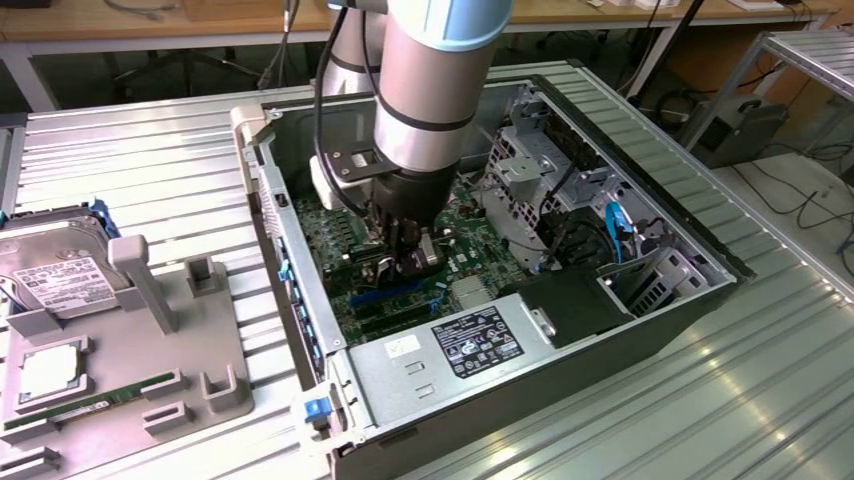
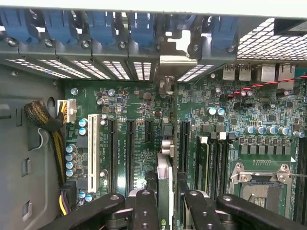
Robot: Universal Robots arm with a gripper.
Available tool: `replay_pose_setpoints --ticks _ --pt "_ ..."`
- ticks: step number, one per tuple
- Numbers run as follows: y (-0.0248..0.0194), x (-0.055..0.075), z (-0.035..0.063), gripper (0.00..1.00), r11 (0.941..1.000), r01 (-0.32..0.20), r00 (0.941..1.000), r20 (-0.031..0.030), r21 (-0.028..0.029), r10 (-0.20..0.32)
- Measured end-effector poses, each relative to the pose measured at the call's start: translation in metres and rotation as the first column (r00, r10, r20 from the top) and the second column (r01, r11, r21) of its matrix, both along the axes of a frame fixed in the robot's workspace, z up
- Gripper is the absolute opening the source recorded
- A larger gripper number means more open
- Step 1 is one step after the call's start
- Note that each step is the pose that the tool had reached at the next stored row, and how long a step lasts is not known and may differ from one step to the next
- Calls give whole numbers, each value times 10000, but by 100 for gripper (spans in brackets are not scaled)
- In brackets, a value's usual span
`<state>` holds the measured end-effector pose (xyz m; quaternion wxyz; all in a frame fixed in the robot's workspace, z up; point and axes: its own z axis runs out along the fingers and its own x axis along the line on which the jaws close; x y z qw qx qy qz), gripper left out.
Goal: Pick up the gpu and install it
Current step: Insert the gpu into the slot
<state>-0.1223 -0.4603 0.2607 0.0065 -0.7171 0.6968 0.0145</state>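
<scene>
1. Inside the open computer case (image 1: 587, 370) lying on the desk (image 1: 134, 150), the gpu (image 2: 163, 172) is held edge-on over the motherboard (image 2: 144, 110). The gripper (image 2: 168, 195) is closed onto both faces of the card. The card's silver end bracket (image 2: 177, 60) is set against the rear wall, under the row of blue latches (image 2: 139, 24).
2. The slot under the card is hidden by the card itself, so it cannot be told whether the edge connector is seated. If the card stands slightly off the slot line, any downward force would be taken by the board and not the socket. The board could be flexed or the contacts scraped.
3. The bracket could be caught on the frame of the rear opening. The card would then be tilted, with one end seated and the other left high.
4. A long black slot (image 2: 183, 143) and the memory slots (image 2: 211, 163) lie just beside the fingers (image 2: 196, 211). With a small sideways error these, or the nearby capacitors, could be struck.
5. Only a thin card is gripped, so it could be pivoted or slipped between the fingers if resistance is met.
</scene>
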Motion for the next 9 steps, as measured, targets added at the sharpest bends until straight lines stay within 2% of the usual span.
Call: replay_pose_setpoints --ticks 9 --pt "0 0 23 26 10000 1 10000 -32 4 -1"
